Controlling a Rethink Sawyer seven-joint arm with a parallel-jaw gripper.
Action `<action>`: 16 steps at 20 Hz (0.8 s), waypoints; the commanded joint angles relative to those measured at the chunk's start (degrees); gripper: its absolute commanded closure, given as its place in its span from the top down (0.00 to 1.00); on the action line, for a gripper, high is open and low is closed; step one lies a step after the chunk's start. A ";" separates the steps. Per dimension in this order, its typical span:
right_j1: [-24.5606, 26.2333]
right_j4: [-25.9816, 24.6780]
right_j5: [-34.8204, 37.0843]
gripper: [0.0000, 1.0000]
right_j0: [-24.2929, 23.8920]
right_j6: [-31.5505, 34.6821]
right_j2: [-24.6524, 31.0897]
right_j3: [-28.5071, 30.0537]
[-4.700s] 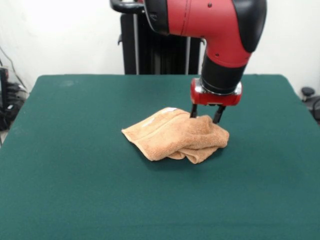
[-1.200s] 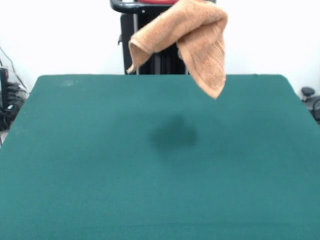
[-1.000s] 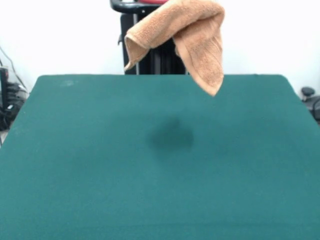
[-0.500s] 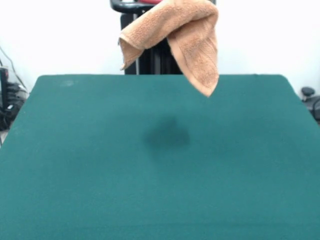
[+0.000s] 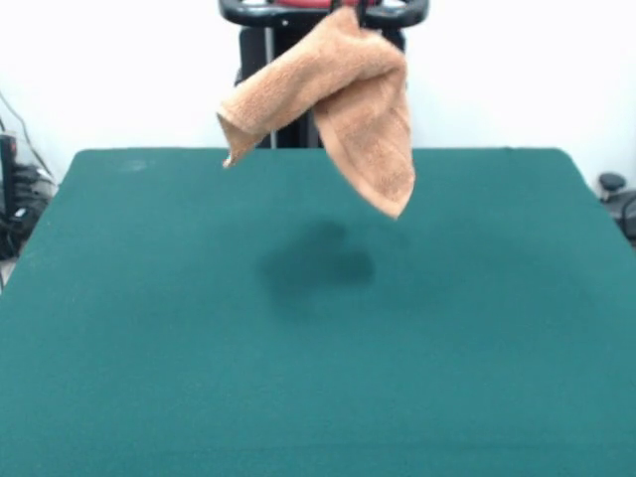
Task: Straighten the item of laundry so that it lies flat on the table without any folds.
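Observation:
The item of laundry (image 5: 343,99), an orange-tan terry towel, hangs in the air above the far middle of the table (image 5: 139,328). It is pinched at its top and droops in two folded flaps: one reaches left to about the table's far edge, and a longer one ends in a point at the lower right. My gripper (image 5: 348,7) barely shows at the top edge, shut on the towel's top. The towel's dark shadow (image 5: 318,266) lies on the green cloth below it.
The black pedestal frame (image 5: 260,79) stands behind the table's far edge, partly covered by the hanging towel. Cables and dark gear sit off the table's left side (image 5: 15,199), and a black object is off the right edge (image 5: 616,194).
Over the last second the hanging towel has come down a little and drifted left in the picture. Its shadow has shifted left and grown. Earlier the towel was lifted off the table.

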 commanded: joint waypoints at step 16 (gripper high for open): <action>25.83 -2.45 -26.91 0.00 -4.77 5.70 10.98 2.16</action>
